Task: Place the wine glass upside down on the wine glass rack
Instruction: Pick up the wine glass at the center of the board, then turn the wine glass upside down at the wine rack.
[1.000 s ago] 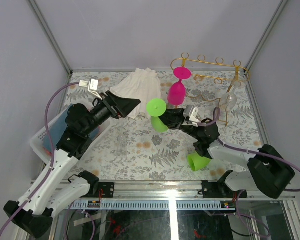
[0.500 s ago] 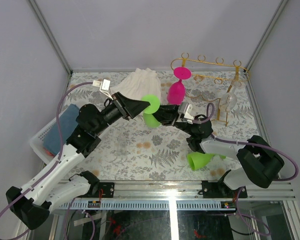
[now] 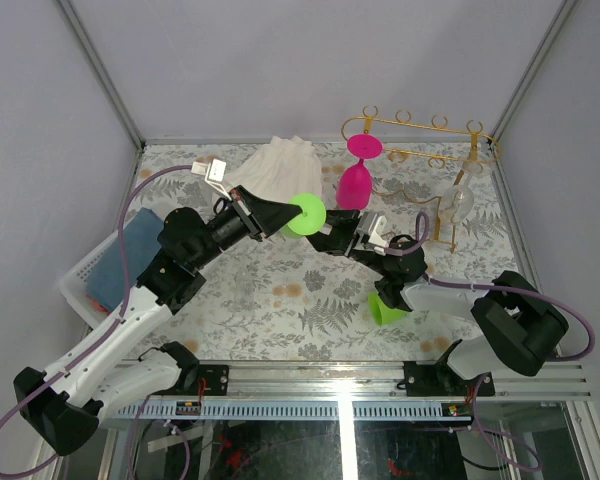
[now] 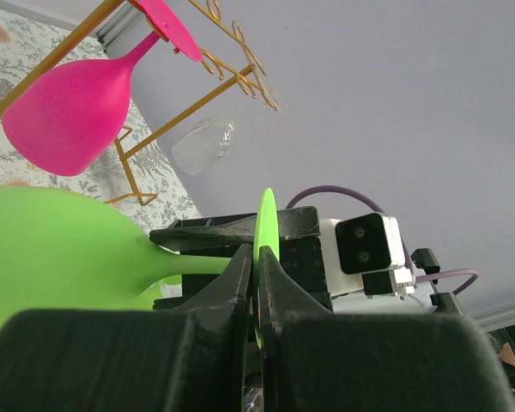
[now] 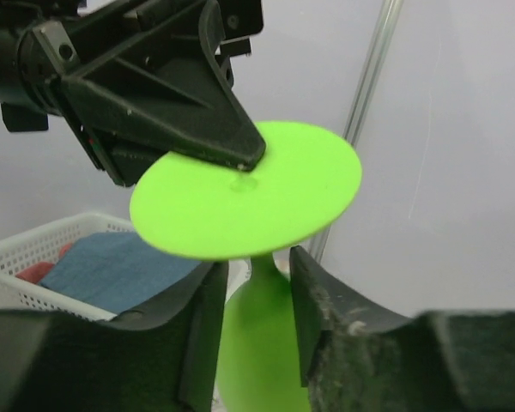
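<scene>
The green glass is in the air, left of the rack. The left gripper pinches the rim of its foot. The right gripper is opening around its stem, at the bowl.

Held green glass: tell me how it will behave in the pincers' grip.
The held green glass looks like opaque plastic, so it is probably light and not brittle. Its foot is thin and smooth where the left pincer pinches it, so it may pivot or slip.
</scene>
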Robot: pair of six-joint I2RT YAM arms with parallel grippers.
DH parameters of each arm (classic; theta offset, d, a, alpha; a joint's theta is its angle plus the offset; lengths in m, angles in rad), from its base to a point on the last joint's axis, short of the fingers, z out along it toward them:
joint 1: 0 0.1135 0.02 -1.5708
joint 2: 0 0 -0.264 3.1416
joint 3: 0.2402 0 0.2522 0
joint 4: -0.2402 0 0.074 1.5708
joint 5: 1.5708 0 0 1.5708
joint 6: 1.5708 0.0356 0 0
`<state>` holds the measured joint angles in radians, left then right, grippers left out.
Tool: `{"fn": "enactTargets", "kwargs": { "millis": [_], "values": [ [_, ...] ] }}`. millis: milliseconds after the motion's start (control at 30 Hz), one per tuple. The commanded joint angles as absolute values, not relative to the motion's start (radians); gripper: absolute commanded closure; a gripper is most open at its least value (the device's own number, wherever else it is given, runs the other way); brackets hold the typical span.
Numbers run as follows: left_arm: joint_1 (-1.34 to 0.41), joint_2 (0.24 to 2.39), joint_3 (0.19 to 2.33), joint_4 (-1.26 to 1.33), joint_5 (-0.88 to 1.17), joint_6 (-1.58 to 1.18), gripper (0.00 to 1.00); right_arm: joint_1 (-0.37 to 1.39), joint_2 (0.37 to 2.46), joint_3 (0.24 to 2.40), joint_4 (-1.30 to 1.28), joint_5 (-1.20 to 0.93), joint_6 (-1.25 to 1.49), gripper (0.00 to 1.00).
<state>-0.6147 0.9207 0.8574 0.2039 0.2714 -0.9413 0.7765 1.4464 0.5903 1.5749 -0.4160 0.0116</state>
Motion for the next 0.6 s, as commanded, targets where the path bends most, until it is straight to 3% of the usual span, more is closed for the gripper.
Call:
{"fn": "enactTargets", "kwargs": {
  "millis": [0, 100, 167, 267, 333, 367, 567],
  "values": [
    [-0.618, 0.914, 0.891, 0.294, 0.267, -0.937, 1.00, 0.785, 1.454, 0.570, 1.705, -0.385, -0.008, 0.56],
    [-0.617, 0.915, 0.893, 0.293, 0.269, -0.942, 1.00, 0.785, 1.468, 0.569, 1.704, -0.382, -0.008, 0.56],
    [-0.617, 0.912, 0.891, 0.292, 0.269, -0.943, 1.00, 0.785, 1.476, 0.572, 1.706, -0.379, -0.009, 0.61],
    [-0.618, 0.908, 0.885, 0.288, 0.266, -0.947, 1.00, 0.785, 1.481, 0.575, 1.706, -0.375, -0.001, 0.77],
    [-0.619, 0.905, 0.886, 0.280, 0.265, -0.945, 1.00, 0.785, 1.477, 0.573, 1.704, -0.367, 0.013, 0.97],
    [-0.619, 0.902, 0.889, 0.271, 0.263, -0.941, 1.00, 0.785, 1.473, 0.568, 1.703, -0.362, 0.023, 1.00],
    [-0.619, 0.872, 0.897, 0.216, 0.240, -0.913, 0.81, 0.785, 1.373, 0.467, 1.639, -0.324, 0.091, 1.00]
  ]
}}
